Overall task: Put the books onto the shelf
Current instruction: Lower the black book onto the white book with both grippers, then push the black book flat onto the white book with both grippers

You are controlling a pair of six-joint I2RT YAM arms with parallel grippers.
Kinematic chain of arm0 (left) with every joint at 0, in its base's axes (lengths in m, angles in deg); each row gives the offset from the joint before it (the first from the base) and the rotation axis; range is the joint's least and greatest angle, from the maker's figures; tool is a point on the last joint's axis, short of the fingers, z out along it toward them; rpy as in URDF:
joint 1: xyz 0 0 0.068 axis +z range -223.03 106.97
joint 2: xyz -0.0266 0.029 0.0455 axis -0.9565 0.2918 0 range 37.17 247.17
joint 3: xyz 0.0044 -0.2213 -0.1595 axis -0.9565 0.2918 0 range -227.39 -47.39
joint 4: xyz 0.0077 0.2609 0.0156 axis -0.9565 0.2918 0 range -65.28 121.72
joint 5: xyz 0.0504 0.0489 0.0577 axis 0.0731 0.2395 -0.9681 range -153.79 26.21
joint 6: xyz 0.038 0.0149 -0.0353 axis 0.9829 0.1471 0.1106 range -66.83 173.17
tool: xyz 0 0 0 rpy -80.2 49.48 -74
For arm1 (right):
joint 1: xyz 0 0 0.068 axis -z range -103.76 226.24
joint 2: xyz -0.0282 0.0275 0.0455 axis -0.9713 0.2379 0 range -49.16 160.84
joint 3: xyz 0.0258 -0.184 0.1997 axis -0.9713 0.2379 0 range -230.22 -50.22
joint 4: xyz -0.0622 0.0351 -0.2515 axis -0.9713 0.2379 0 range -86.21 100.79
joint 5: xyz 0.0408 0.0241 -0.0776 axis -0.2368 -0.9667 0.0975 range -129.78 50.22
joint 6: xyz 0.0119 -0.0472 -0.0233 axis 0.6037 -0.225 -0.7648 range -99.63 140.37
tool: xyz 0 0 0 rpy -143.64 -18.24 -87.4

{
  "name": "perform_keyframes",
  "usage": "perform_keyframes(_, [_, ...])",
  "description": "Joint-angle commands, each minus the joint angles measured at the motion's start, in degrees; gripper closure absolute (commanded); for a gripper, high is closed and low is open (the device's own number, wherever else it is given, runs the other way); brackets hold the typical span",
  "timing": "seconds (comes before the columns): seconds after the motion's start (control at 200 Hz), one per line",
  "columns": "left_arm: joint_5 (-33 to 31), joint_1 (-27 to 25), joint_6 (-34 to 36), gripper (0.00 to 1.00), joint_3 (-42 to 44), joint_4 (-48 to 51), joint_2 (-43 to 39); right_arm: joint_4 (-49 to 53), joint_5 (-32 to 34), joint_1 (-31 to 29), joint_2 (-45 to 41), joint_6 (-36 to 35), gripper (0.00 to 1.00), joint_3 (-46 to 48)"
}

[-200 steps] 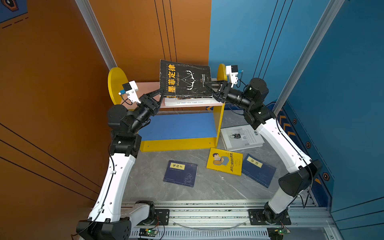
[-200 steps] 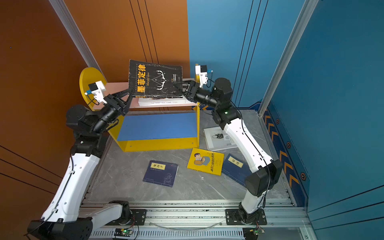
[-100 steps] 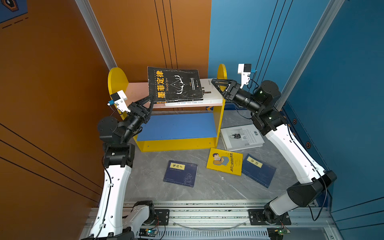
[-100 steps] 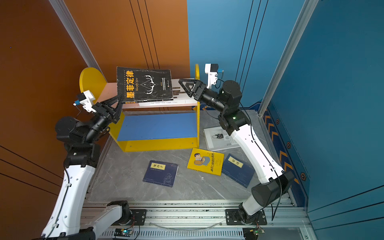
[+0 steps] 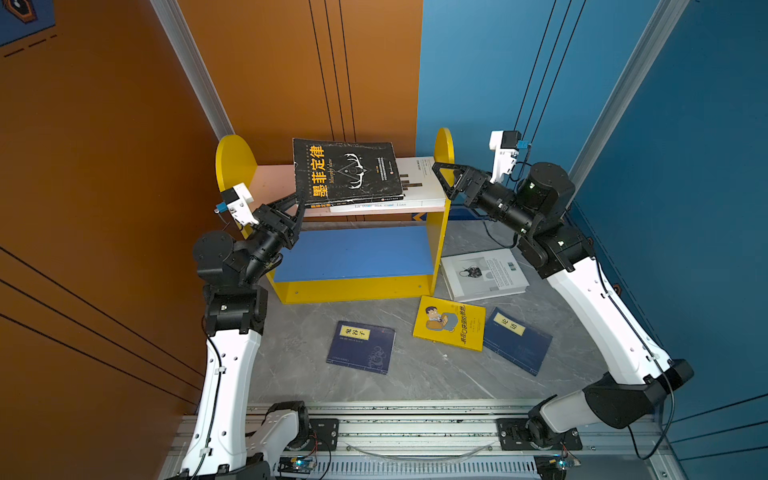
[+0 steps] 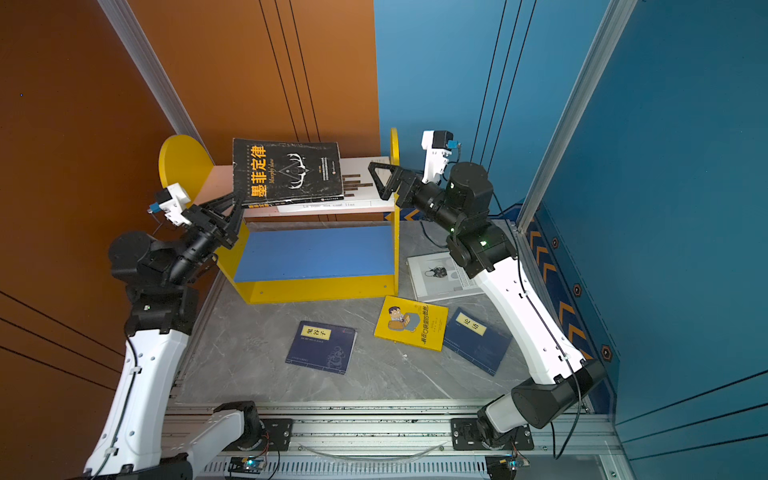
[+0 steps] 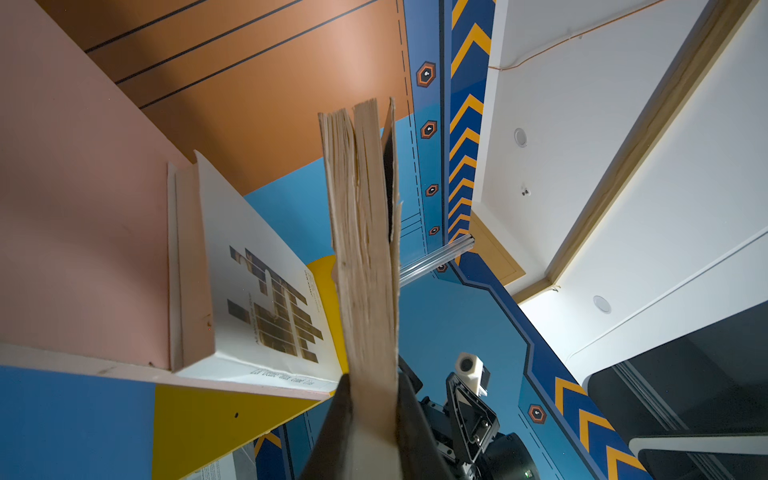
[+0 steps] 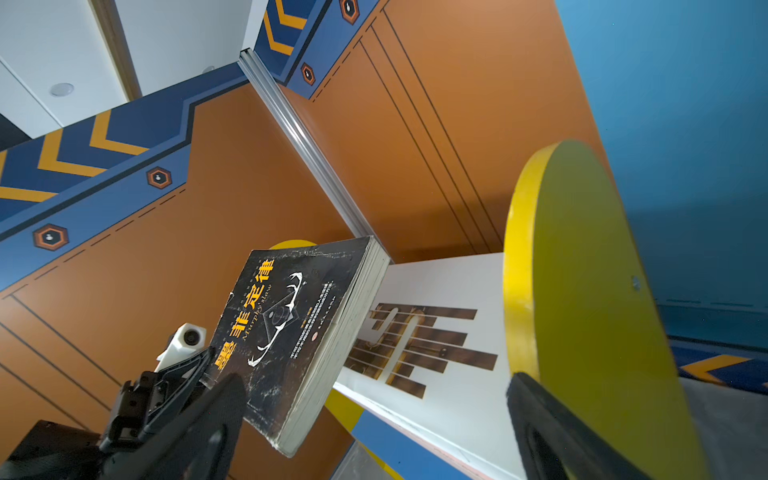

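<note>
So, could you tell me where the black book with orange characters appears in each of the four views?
Top view: black book upper centre, tilted.
Top view: black book left of centre, upper part.
Left wrist: black book at centre, page edges facing the camera.
Right wrist: black book lower centre, cover showing.
Shared landmark: white book with brown blocks, next to it.

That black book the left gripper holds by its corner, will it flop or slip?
Probably floppy: the black book shows pages fanning apart. Pinched at one corner by the left gripper, it may sag or pivot. Its scuffed cover looks matte, so slipping seems unlikely.
</note>
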Motion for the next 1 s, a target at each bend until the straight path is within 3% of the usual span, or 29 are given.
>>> perform_keyframes(0.0, [-3.3, -2.8, 1.9, 1.00, -5.3, -0.3, 1.3, 4.4, 10.0, -1.1, -2.2, -7.7, 0.00, -1.4])
perform_keyframes(0.295, [-11.3, -12.9, 11.0, 1.00, -13.5, 8.8, 8.0, 2.9, 18.3, -3.4, 0.3, -11.6, 0.00, -1.6])
perform_keyframes(0.456, [-15.0, -15.1, 11.8, 1.00, -15.1, 9.8, 10.5, 4.4, 23.2, -4.0, 2.4, -11.8, 0.00, -3.1])
perform_keyframes(0.756, [-18.1, -17.6, 10.8, 1.00, -15.4, 7.5, 13.8, 8.9, 21.9, -4.0, 7.0, -11.9, 0.00, -6.9])
perform_keyframes(0.996, [-16.1, -18.3, 10.9, 1.00, -16.9, 7.8, 15.9, 10.6, 21.2, -3.7, 9.0, -11.5, 0.00, -8.4])
